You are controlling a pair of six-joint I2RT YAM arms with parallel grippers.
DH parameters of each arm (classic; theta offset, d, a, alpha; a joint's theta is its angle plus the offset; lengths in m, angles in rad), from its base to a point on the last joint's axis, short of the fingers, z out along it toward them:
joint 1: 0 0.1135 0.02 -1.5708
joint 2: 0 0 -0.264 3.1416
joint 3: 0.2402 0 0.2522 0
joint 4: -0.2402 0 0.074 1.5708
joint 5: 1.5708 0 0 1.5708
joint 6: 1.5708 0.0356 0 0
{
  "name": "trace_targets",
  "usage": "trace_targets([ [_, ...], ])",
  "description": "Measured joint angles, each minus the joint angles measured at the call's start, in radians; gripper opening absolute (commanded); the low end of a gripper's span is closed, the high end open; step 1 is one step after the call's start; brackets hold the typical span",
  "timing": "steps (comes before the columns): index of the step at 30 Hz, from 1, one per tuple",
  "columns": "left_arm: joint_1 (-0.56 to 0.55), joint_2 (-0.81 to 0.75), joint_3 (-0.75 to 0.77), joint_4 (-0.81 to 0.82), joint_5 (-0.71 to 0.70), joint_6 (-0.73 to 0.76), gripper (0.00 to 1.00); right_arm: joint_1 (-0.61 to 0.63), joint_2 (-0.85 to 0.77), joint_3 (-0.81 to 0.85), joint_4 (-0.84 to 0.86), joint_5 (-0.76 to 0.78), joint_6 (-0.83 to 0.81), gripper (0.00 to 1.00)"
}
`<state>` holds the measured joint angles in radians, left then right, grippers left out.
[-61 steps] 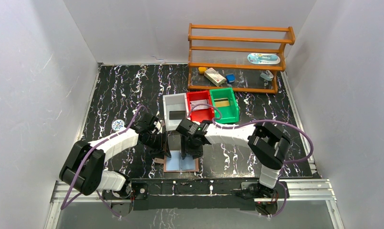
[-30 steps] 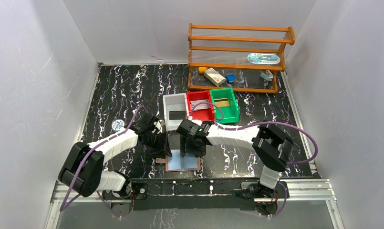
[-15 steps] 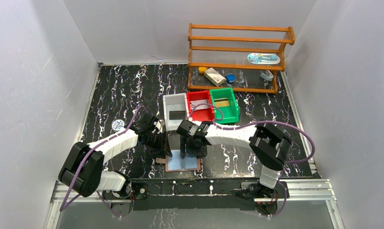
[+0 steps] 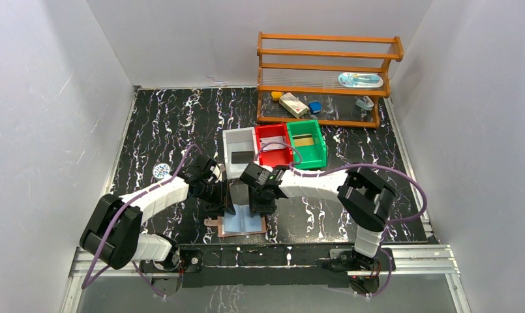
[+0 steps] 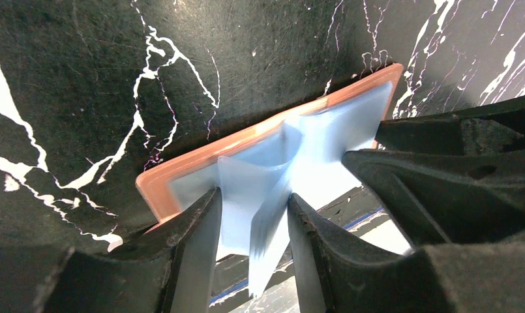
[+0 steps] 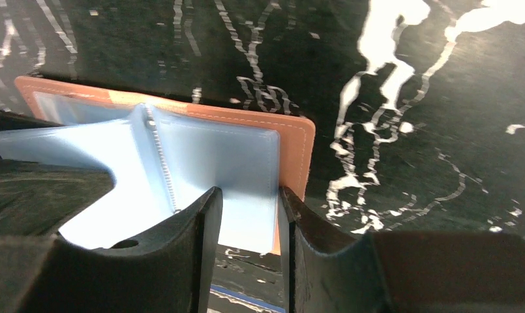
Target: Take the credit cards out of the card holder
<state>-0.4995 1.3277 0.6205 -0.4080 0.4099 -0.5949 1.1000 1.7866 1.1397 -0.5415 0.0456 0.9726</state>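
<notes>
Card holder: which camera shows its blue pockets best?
The right wrist view: the card holder takes up the left part of the frame, with its blue lining, stitched fold and brown border sharp. The left wrist view shows it close too, but more of it is covered. The top external view gives only a small blue patch.

Both arms reach inward, wrists bent down, tips nearly meeting. Left end effector [image 5: 252,203] has its fingers parted around the card holder's blue flap; right end effector [image 6: 246,195] has its fingers narrowly parted.
</notes>
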Motion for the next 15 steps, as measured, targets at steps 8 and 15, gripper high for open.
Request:
trace_targets([
  [8, 0.000, 0.000, 0.000, 0.000, 0.001, 0.000, 0.33, 0.006, -0.001, -0.013, 0.133, -0.055, -0.003, 0.49],
  [15, 0.000, 0.000, 0.000, 0.002, 0.001, -0.001, 0.24, 0.002, -0.005, -0.050, 0.207, -0.093, 0.008, 0.40],
])
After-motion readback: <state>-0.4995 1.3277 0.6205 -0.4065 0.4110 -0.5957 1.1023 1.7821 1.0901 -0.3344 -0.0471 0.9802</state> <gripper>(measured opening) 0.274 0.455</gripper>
